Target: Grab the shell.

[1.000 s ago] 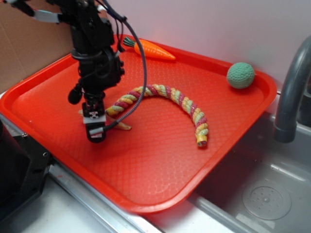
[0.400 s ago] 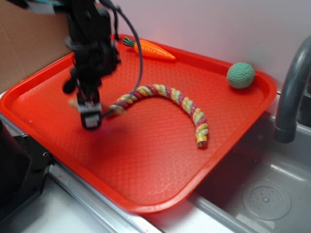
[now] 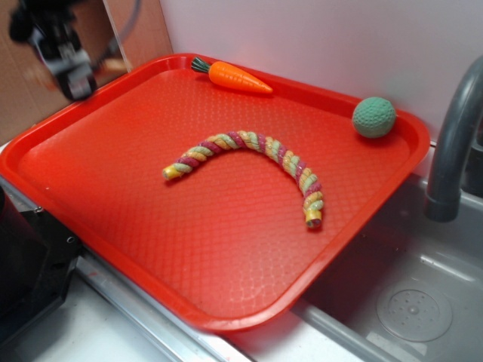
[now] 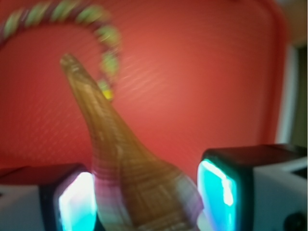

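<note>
- At the far left of the exterior view, the gripper (image 3: 74, 75) hangs blurred above the upper-left corner of the red tray (image 3: 226, 309), clear of everything on it.
- In the wrist view, the shell (image 4: 126, 163) sits between the two fingers (image 4: 224, 192), its wide ridged end down at the pads and its pointed tail sticking out over the tray; the jaws look closed part-way onto it, gripping it by the fat end.
- The step in hand reads as the lift, with the grab itself seemingly made.
- Moving right, the twisted rope (image 3: 249, 145) lies curved mid-tray, the toy carrot (image 3: 238, 78) rests by the back rim, and the green ball (image 3: 373, 117) sits in the far right corner, all untouched.
- The next move calls for steady squeeze and slow travel, since the long tail could lever the shell loose.
</note>
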Controlling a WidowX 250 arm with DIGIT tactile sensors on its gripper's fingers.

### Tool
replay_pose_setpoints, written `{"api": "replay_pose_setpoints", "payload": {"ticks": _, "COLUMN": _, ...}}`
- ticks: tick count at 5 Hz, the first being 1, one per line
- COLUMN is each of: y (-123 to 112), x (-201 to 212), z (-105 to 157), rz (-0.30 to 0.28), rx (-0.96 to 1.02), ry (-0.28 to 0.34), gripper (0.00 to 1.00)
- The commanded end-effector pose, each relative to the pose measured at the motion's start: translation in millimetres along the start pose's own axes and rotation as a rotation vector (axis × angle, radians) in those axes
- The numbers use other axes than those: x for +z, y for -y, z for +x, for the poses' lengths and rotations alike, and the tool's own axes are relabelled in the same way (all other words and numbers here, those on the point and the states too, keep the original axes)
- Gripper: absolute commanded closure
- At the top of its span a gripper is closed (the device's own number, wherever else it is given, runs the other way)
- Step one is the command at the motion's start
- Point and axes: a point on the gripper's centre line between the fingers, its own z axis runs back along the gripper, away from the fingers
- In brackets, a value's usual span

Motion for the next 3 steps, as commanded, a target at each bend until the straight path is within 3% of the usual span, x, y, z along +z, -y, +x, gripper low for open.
{"api": "replay_pose_setpoints", "payload": {"ticks": 1, "y": -41.0, "x": 42.4, "z": 14.9, "rz": 0.001, "rx": 0.328, "ry": 0.033, "gripper": 1.0}}
{"api": "replay_pose_setpoints", "payload": {"ticks": 2, "y": -46.5, "x": 47.9, "z": 22.1, "rz": -0.027, "rx": 0.356, "ry": 0.09, "gripper": 1.0}}
{"api": "replay_pose_setpoints", "payload": {"ticks": 3, "y": -44.4, "x": 51.5, "z": 26.3, "rz": -0.02, "rx": 0.35, "ry": 0.115, "gripper": 1.0}}
